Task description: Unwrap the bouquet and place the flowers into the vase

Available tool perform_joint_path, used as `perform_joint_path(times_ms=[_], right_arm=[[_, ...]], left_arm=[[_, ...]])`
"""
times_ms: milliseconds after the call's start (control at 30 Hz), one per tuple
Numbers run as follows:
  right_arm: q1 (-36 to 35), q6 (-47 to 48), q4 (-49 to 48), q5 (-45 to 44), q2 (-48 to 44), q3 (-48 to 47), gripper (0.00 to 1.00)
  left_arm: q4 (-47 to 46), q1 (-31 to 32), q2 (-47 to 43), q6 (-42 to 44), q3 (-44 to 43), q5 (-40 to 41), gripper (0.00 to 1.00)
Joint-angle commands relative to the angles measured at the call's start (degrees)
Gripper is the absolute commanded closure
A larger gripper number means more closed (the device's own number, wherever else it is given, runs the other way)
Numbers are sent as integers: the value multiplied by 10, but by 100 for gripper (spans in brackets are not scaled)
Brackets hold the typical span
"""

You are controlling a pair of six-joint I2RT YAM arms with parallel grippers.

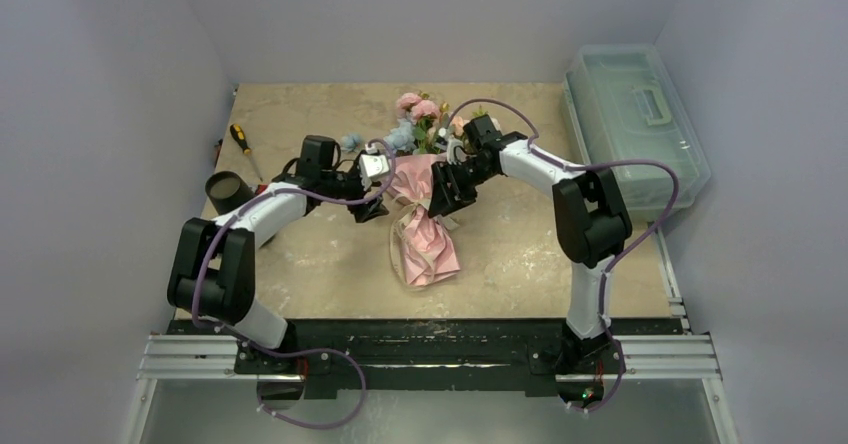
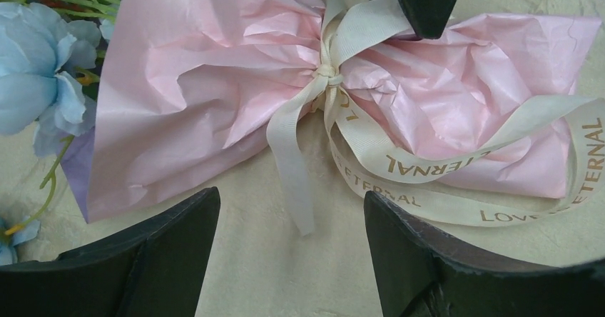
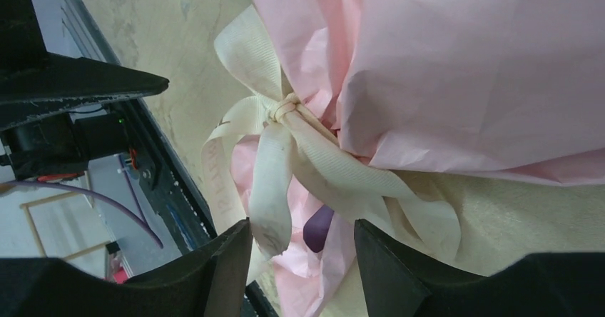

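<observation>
Bouquet (image 1: 420, 214) lying at the middle of the surface (image 1: 520, 254), with the flowers (image 1: 415, 119) turned toward the far edge and the wrapped stem end toward the near edge. The vase (image 1: 229, 189) is seen at the left edge, well apart from the bouquet. The ribbon bow (image 2: 328, 74) is not yet undone, and its knot is drawn tight over the pink paper. Both arms are brought in over the knot from opposite sides. The left gripper (image 2: 289, 203) is released, with one loose ribbon tail hanging in the gap between its jaws. The right gripper (image 3: 303, 228) is likewise released, with a ribbon end lying against one jaw but not clamped. Several failures may be expected from this position. If paper is caught together with ribbon, the wrapping may be torn or the whole bouquet dragged. If a loop is pulled instead of a free tail, the knot is likely to be tightened. As nothing pins the bouquet, it may slide with any pull. The grippers, being close together, may also be knocked against each other.
</observation>
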State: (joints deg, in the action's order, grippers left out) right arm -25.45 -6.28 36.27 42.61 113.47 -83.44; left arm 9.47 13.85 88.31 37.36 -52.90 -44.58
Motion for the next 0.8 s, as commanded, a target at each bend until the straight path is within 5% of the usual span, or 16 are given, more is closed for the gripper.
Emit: perform_joint_path(times_ms=[0,400,633,767], right_arm=[[-2,-15,-5,21,3,-37,45],[-2,-13,-6,70,11,-45,84],[-2,-9,-8,71,12,-52,100],[-2,2,0,58,15,-61,100]], left_arm=[[-15,13,20,47,-9,9,26],[-51,41,82,49,-38,63,40],[-52,55,102,27,-60,96,51],[-40,55,95,22,-53,111,63]])
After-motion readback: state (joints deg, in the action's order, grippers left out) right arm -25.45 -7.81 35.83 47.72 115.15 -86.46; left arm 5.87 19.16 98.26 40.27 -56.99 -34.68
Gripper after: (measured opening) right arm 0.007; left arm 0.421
